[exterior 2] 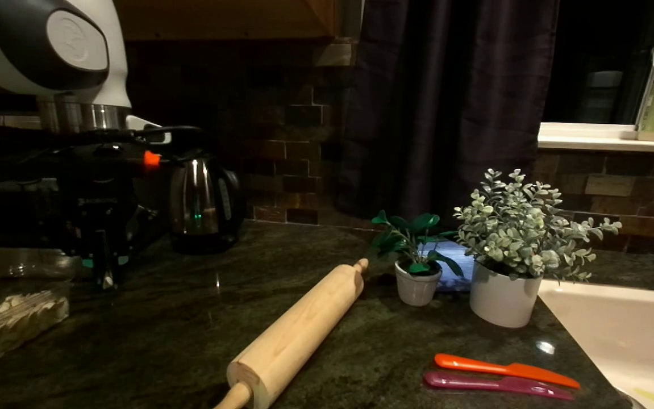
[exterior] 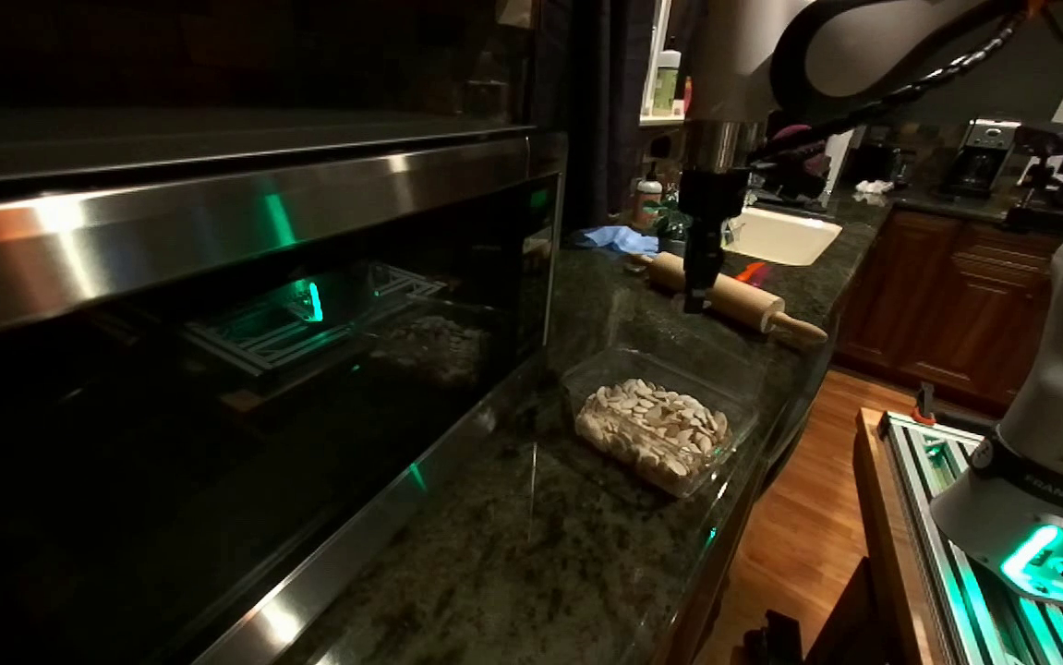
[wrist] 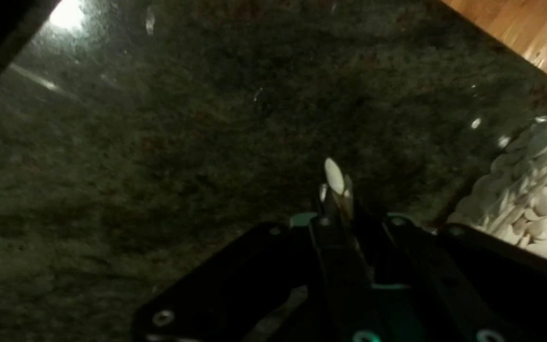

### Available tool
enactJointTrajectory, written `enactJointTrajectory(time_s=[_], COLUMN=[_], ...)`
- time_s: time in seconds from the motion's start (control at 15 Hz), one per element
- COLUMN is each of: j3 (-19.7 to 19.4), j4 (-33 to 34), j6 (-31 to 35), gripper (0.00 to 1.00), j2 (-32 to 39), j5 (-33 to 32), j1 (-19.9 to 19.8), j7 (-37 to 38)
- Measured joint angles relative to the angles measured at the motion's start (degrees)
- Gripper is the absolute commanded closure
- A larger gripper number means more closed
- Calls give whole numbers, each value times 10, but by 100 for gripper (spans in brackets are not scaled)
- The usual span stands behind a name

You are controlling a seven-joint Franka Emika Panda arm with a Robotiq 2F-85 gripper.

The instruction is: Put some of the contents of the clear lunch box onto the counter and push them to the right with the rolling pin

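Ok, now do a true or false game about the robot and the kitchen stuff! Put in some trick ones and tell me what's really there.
1. The gripper is over the counter, outside the clear lunch box. True.
2. The gripper is wide open. False: it is closed on at least one pale piece.
3. The clear lunch box is empty. False: pale pieces are heaped inside it.
4. The rolling pin lies on the counter. True.
5. The orange knife is beside the purple knife. True.
6. The orange knife is standing upright. False: it is lying down on the counter.
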Motion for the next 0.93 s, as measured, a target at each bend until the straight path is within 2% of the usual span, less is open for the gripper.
enactJointTrajectory(time_s=[0.33,0.93], j3=[-7,-7], j4=[-7,-8], j6=[34,113], gripper=[96,96], j2=[29,96], j5=[2,1], j1=[-28,-41], j7=[92,160])
